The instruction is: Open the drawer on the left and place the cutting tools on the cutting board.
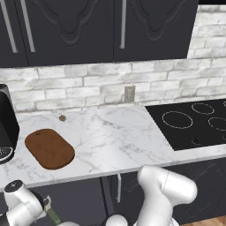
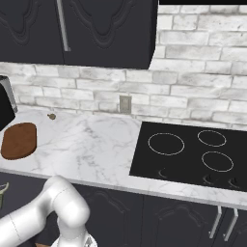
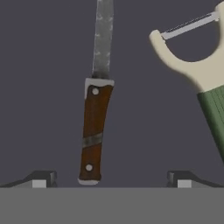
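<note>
Below your gripper (image 3: 111, 179), jaws wide, the knife (image 3: 95, 127) lies flat on the dark drawer floor (image 3: 43, 87), its handle end between the fingertips (image 3: 41, 178). Just beside it lies the peeler (image 3: 197, 65), apart. Up on the counter (image 1: 119, 141) you have the board (image 1: 49, 148), bare, beside a black appliance (image 1: 6, 128).

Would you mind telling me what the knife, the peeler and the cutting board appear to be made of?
The knife: its handle looks like polished brown wood with pale rivets and a metal collar; the mottled grey blade suggests dull steel. The peeler: a smooth cream head, probably plastic, with a thin shiny metal blade and a ribbed green handle, perhaps rubber or plastic. The cutting board: reddish-brown, matte, apparently wood.
</note>
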Robot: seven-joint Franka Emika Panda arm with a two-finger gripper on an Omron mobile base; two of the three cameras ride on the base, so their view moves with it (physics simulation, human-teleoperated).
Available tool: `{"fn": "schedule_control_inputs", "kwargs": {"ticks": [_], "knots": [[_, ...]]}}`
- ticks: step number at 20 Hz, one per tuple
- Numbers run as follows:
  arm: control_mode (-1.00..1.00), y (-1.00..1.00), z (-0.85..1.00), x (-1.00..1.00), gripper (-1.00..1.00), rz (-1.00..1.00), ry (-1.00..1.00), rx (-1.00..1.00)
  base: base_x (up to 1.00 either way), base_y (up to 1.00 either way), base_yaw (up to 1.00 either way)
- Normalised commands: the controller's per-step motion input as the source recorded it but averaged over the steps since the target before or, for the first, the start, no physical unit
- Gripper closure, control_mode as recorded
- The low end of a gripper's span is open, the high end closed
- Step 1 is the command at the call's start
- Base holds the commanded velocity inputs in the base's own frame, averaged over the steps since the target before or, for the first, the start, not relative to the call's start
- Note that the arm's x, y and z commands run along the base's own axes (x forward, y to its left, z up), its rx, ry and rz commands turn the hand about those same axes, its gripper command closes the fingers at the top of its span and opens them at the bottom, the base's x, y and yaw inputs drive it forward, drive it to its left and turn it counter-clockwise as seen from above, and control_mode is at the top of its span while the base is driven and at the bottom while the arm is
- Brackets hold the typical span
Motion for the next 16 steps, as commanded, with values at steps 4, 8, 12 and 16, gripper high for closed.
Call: {"fn": "schedule_control_inputs", "kwargs": {"ticks": [4, 8, 12, 16], "knots": [[-1.0, 0.18, -0.13, 0.12, -1.0, 0.0, 0.04, 0.0, 0.0, 0.0, 0.0], [-1.0, 0.18, -0.15, 0.01, -1.0, 0.0, 0.03, 0.0, 0.0, 0.0, 0.0], [-1.0, 0.15, -0.21, 0.0, -1.0, 0.0, 0.04, 0.0, 0.0, 0.0, 0.0], [-1.0, 0.04, -0.24, 0.0, -1.0, 0.0, 0.02, 0.0, 0.0, 0.0, 0.0]]}}
